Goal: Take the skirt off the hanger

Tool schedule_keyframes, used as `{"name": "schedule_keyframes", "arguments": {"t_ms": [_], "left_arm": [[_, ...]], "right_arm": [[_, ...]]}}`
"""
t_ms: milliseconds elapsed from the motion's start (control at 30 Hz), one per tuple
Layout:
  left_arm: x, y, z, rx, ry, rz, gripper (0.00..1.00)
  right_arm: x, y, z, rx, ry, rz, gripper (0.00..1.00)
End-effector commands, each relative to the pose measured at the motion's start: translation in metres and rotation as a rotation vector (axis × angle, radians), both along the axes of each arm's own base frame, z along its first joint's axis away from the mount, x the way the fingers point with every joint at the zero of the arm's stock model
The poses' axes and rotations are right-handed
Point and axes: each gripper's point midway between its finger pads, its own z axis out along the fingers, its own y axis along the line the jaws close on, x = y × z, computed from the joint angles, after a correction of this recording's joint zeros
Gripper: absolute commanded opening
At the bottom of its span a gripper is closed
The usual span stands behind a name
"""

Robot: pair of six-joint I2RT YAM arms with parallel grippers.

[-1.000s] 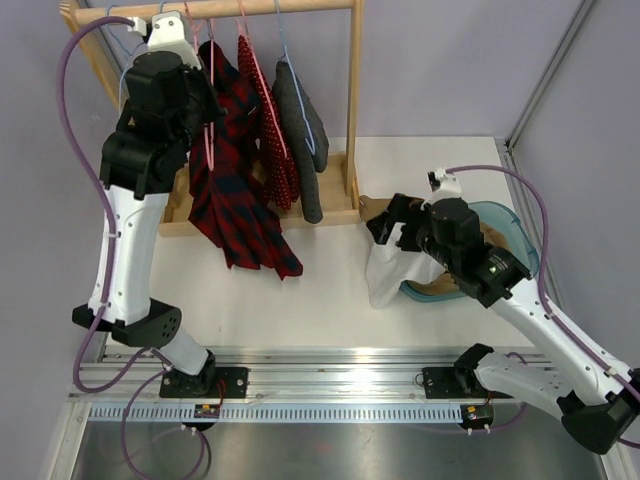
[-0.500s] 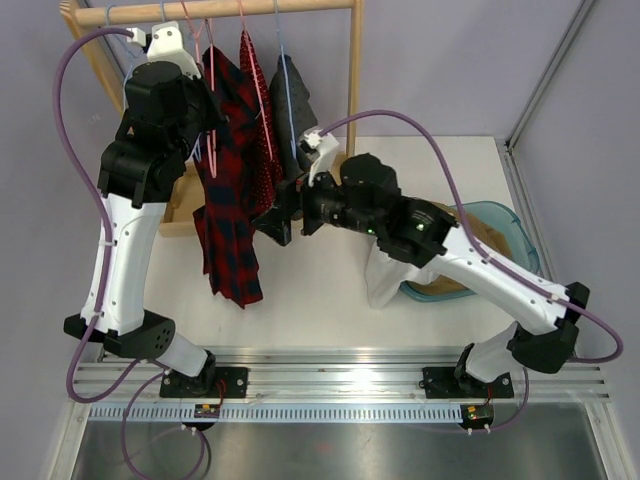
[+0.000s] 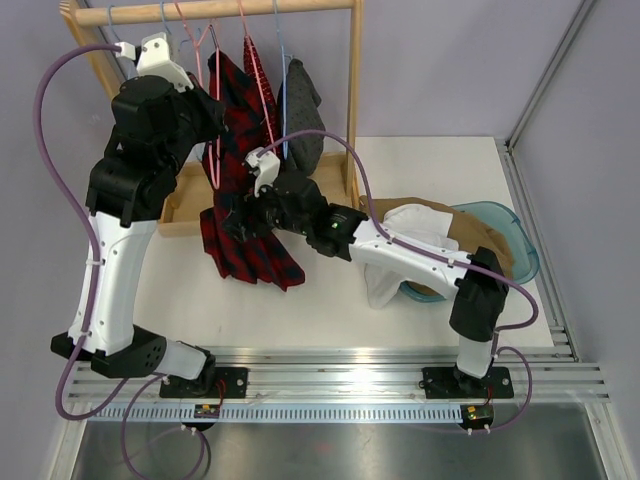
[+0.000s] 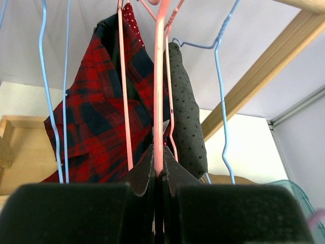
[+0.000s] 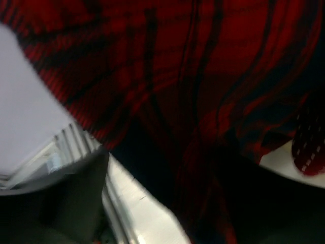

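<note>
The skirt [image 3: 247, 250] is red and dark plaid and hangs from a pink wire hanger [image 3: 213, 150] on the wooden rail. High at the rail, my left gripper [image 3: 207, 112] is shut on the pink hanger [image 4: 159, 101], the wire pinched between its fingertips [image 4: 159, 155]; the skirt [image 4: 96, 127] hangs just past it. My right gripper [image 3: 232, 215] is pushed against the skirt's middle and stands open. In the right wrist view the plaid cloth [image 5: 177, 76] fills the frame and lies over the gap of the gripper [image 5: 152, 203]. Both dark fingers show, one at each side.
A wooden rack [image 3: 352, 100] holds a red dotted garment [image 3: 255, 70], a grey dotted garment [image 3: 300, 110] and blue wire hangers [image 4: 221, 91]. A teal basin [image 3: 515, 245] at the right holds white and tan clothes [image 3: 400, 250]. The rack's base tray [image 3: 180, 205] sits under the skirt.
My right arm swung from the basin across to the left and into the plaid skirt. The left arm shifted with the hanger, and the skirt swung and bunched.
</note>
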Motion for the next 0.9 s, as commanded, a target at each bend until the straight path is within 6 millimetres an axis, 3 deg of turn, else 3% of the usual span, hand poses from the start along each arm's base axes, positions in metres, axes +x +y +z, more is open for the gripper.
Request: {"name": "schedule_keyframes", "arguments": {"t_ms": [0, 67, 100, 300, 367, 500, 533, 700, 867], "left_arm": [[-0.020, -0.006, 0.055, -0.119, -0.196, -0.058, 0.00], [-0.022, -0.005, 0.050, -0.114, -0.192, -0.059, 0.00], [-0.023, -0.004, 0.050, -0.108, -0.198, -0.059, 0.00], [-0.021, 0.005, 0.026, -0.050, -0.181, -0.018, 0.00], [-0.015, 0.006, 0.004, -0.026, -0.151, -0.004, 0.00], [-0.005, 0.009, -0.016, -0.028, -0.173, 0.031, 0.00], [-0.002, 0.010, -0.020, -0.026, -0.169, 0.042, 0.00], [0.020, 0.011, -0.034, -0.024, -0.154, 0.104, 0.00], [0.035, 0.015, -0.022, 0.008, -0.168, 0.145, 0.00]], "right_arm": [[0.007, 0.017, 0.041, 0.126, -0.154, 0.018, 0.53], [0.007, 0.019, 0.035, 0.115, -0.153, 0.021, 0.06], [0.005, 0.018, 0.033, 0.113, -0.147, 0.029, 0.00], [-0.036, -0.005, 0.046, 0.094, -0.175, 0.042, 0.00], [-0.052, -0.020, 0.068, 0.112, -0.200, 0.038, 0.00], [-0.093, -0.042, 0.089, 0.113, -0.196, 0.042, 0.00], [-0.114, -0.045, 0.099, 0.131, -0.199, 0.072, 0.00], [-0.163, -0.055, 0.096, 0.086, -0.177, 0.113, 0.00], [-0.212, -0.056, 0.070, 0.075, -0.094, 0.176, 0.00]]}}
